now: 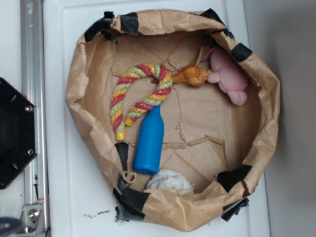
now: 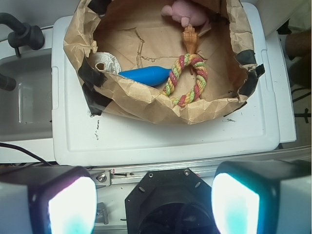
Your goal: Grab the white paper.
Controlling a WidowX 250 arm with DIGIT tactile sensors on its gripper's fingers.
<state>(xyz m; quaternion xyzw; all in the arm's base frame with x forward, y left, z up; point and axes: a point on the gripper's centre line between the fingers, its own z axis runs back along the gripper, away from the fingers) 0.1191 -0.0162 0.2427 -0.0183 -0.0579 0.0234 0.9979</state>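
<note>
From the wrist view, my gripper [image 2: 153, 195] sits at the bottom edge of frame, its two fingers [image 2: 73, 207] spread wide with nothing between them, above the black base and well short of the bag.

Left to right in that view:
- grey tub off the desk's left side, at about 9 o'clock.
- white desk [image 2: 161, 136] carrying the brown paper bag [image 2: 141, 100], walls rolled down and patched with black tape.
- white paper [image 2: 108, 62], a small crumpled wad, tucked against the bag's left inner wall just behind a tape patch. From my gripper it lies at about 11 o'clock, well apart, and past the near wall.
- blue bottle [image 2: 146, 75], on its side, its flat end just beside the wad, its neck pointing right toward the rope.
- striped rope toy [image 2: 187, 78], then the orange shell [image 2: 190, 41] and pink plush [image 2: 187, 13] at 12 o'clock, far wall.

Exterior view agrees: white paper at the bag's 6 o'clock edge, just under the bottle's base, wall close behind it.

Judgement: the wad has no clear long axis, so finger orientation matters little. The reach is forward and left, clearing the near wall, then down. Wall and bottle crowd it on two sides.
</note>
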